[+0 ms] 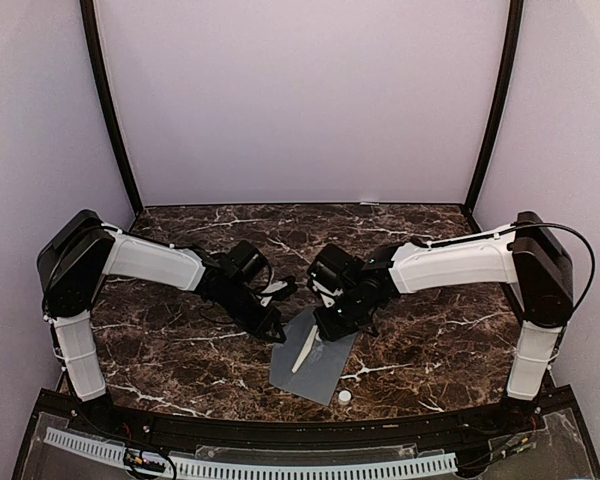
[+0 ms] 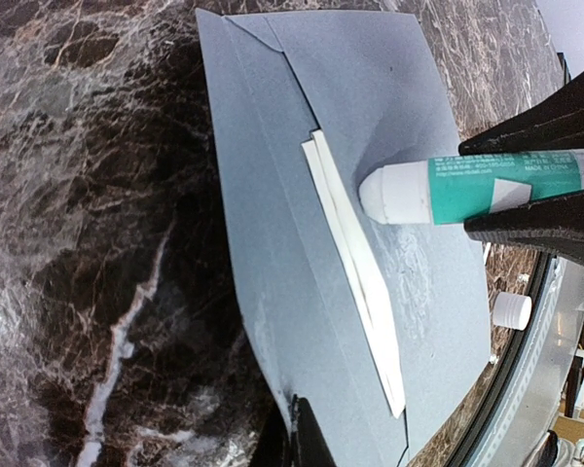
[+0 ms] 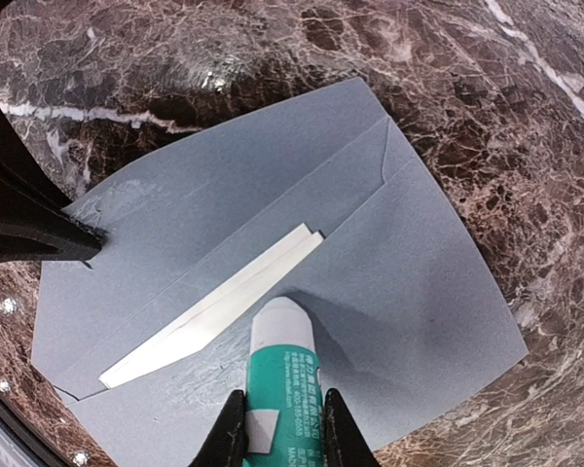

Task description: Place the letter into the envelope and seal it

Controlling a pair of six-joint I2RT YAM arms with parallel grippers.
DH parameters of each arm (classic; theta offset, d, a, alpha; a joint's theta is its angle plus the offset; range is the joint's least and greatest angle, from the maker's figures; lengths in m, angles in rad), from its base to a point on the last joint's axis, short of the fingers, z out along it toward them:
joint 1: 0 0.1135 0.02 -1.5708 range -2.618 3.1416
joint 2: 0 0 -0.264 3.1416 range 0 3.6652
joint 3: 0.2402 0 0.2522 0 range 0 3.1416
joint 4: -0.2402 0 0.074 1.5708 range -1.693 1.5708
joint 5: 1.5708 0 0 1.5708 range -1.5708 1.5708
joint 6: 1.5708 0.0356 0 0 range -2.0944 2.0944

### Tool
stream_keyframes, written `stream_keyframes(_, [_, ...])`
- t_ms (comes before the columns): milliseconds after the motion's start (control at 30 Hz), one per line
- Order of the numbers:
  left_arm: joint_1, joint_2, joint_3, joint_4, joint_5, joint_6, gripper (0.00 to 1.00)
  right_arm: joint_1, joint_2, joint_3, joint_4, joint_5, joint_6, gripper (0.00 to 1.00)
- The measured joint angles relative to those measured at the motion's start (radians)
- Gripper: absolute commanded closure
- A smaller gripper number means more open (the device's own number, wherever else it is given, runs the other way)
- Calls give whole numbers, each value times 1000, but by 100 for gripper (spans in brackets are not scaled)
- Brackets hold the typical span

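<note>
The slate-grey envelope (image 1: 320, 375) (image 2: 273, 195) (image 3: 419, 282) lies flat on the marble table with its flap open. A narrow strip of the cream letter (image 1: 303, 348) (image 2: 355, 263) (image 3: 224, 297) shows at the envelope's mouth; the rest is tucked inside. My right gripper (image 1: 335, 325) (image 3: 282, 418) is shut on a teal glue stick (image 2: 467, 185) (image 3: 284, 379), whose white tip touches the envelope's body just beside the letter strip. Pale glue smears show on the envelope's body. My left gripper (image 1: 275, 330) (image 2: 302, 433) is shut, pinching the envelope's edge.
A small white cap (image 1: 345, 396) (image 2: 511, 309) lies on the table near the front edge, just right of the envelope. The black rail of the table's front edge (image 1: 300, 428) runs close below it. Purple walls enclose the back and sides.
</note>
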Motion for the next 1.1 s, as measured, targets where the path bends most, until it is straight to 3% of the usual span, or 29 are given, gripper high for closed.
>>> stream_keyframes(1100, [-4,0,0,-26,-1,0,100,100,-3,5,-76,-158,-48,100])
